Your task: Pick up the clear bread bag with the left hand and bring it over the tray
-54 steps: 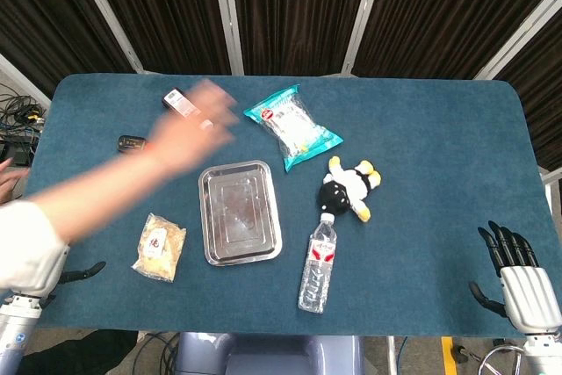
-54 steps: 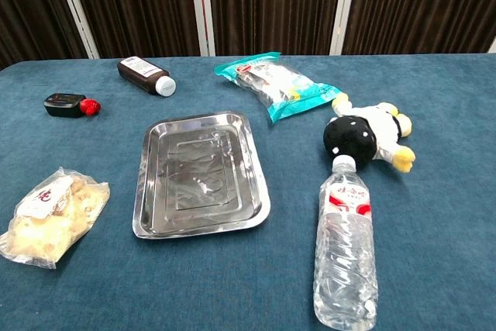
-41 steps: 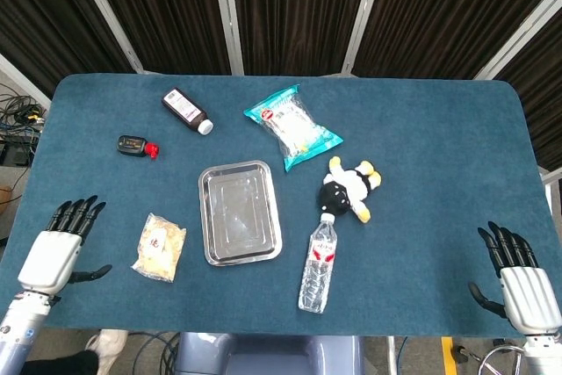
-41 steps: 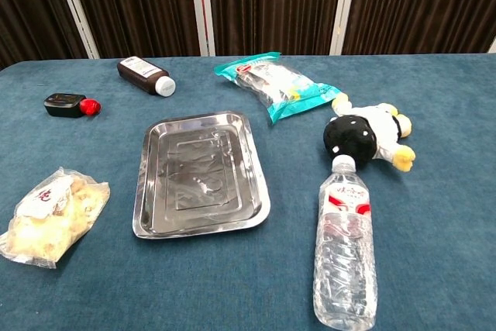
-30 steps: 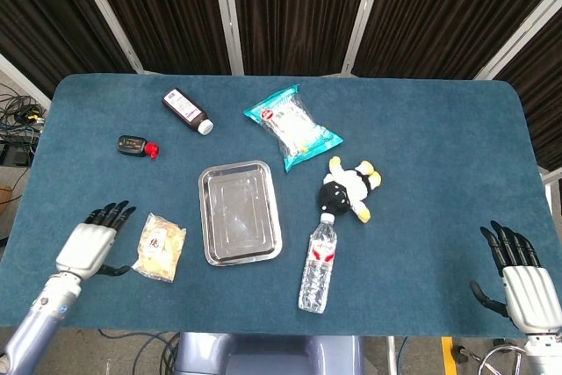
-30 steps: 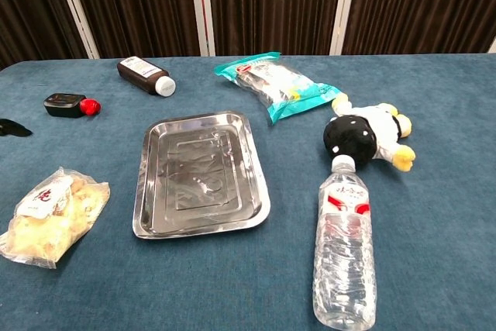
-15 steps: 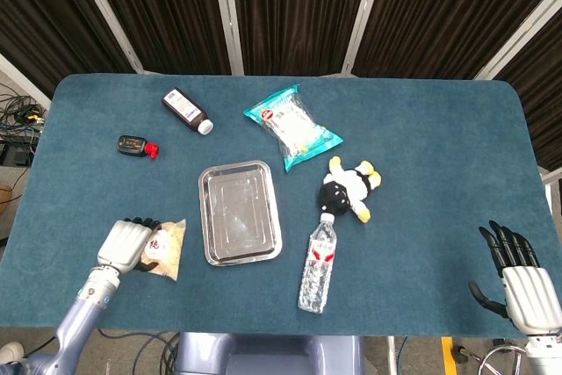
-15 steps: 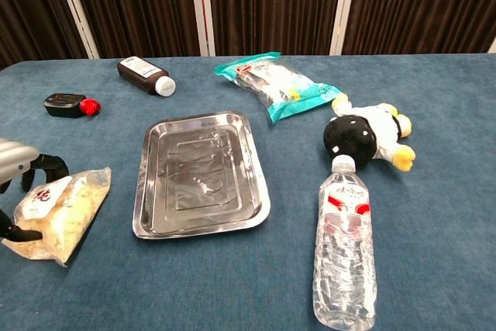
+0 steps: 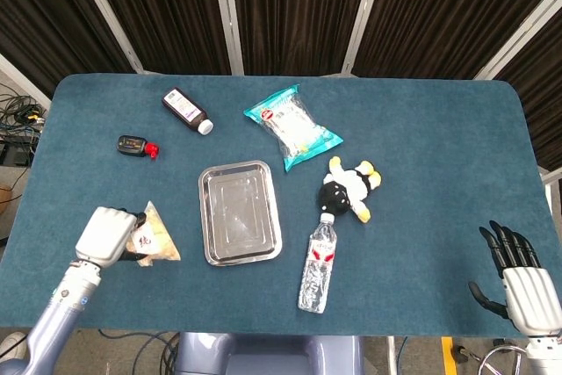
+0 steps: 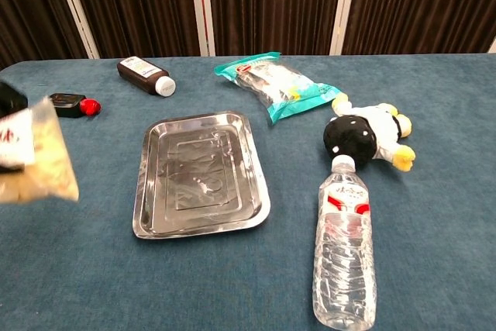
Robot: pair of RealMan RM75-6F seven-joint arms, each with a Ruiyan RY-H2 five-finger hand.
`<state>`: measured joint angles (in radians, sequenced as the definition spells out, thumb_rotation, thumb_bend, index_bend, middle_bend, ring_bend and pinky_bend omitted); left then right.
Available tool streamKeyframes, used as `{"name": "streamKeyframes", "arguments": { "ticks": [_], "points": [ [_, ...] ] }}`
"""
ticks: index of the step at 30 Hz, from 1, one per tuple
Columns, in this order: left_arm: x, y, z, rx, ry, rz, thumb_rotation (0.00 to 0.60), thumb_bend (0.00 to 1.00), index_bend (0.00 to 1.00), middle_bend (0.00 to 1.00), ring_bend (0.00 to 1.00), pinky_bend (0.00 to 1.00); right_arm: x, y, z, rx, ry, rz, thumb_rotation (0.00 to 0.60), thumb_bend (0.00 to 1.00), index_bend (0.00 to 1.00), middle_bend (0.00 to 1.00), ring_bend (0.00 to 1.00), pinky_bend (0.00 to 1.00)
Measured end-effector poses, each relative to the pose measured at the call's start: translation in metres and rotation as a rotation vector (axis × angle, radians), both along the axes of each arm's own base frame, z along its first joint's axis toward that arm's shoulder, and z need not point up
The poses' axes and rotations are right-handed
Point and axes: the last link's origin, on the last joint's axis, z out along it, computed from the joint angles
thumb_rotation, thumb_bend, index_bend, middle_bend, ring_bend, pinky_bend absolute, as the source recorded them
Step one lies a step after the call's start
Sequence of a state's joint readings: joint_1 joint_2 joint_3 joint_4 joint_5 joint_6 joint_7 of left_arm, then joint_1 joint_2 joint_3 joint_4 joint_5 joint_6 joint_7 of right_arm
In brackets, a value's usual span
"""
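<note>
Clear bread bag (image 9: 154, 236) held in left hand (image 9: 105, 235), beside tray (image 9: 207, 222).

Even overhead light, soft shadows; bread bag (image 10: 35, 156) motion-blurred.

1. The head view looks almost straight down from high above, taking in the whole blue bench (image 9: 421, 129) with dark curtains along the upper edge of the frame.
2. The chest view sits lower and closer, looking across the bench (image 10: 434, 253) toward the curtains; its near edge is cut off.
3. Both views share the middle of the bench: the metal tray (image 9: 240, 212) (image 10: 200, 174), water bottle (image 9: 317, 263) (image 10: 345, 255), plush toy (image 9: 349, 187) (image 10: 366, 136) and teal snack bag (image 9: 292, 126) (image 10: 279, 84).
4. The right robot hand (image 9: 520, 277), at the lower right of the frame, shows only in the head view.
</note>
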<state>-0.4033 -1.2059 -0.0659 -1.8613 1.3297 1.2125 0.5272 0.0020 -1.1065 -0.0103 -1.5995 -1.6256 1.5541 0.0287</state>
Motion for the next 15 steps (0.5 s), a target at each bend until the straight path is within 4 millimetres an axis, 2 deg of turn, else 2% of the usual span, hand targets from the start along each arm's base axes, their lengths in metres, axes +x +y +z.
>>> {"name": "streamKeyframes", "arguments": {
  "ticks": [4,9,11,13,15],
  "points": [
    [0.031,0.015,0.007,0.035,-0.063,-0.072,0.600,0.33,0.69,0.69,0.62,0.67,0.001,0.000,-0.001,0.003,-0.002,0.002,0.600,0.30,0.00,0.00,0.00,0.08],
    [0.059,0.025,-0.016,0.016,-0.092,-0.120,0.600,0.29,0.58,0.59,0.54,0.62,0.001,-0.001,0.000,0.002,-0.006,0.005,0.600,0.30,0.00,0.00,0.00,0.08],
    [0.071,0.028,-0.032,-0.003,-0.099,-0.133,0.600,0.25,0.48,0.48,0.44,0.56,0.001,-0.001,0.001,0.001,-0.011,0.004,0.600,0.30,0.00,0.00,0.00,0.08],
    [0.081,0.031,-0.049,-0.027,-0.095,-0.135,0.600,0.17,0.27,0.25,0.24,0.38,0.000,-0.001,0.002,-0.001,-0.017,0.002,0.600,0.30,0.00,0.00,0.00,0.08],
    [0.087,0.032,-0.060,-0.044,-0.079,-0.126,0.600,0.13,0.11,0.07,0.09,0.25,-0.001,-0.001,0.003,-0.002,-0.020,0.001,0.600,0.30,0.00,0.00,0.00,0.08]
  ]
}}
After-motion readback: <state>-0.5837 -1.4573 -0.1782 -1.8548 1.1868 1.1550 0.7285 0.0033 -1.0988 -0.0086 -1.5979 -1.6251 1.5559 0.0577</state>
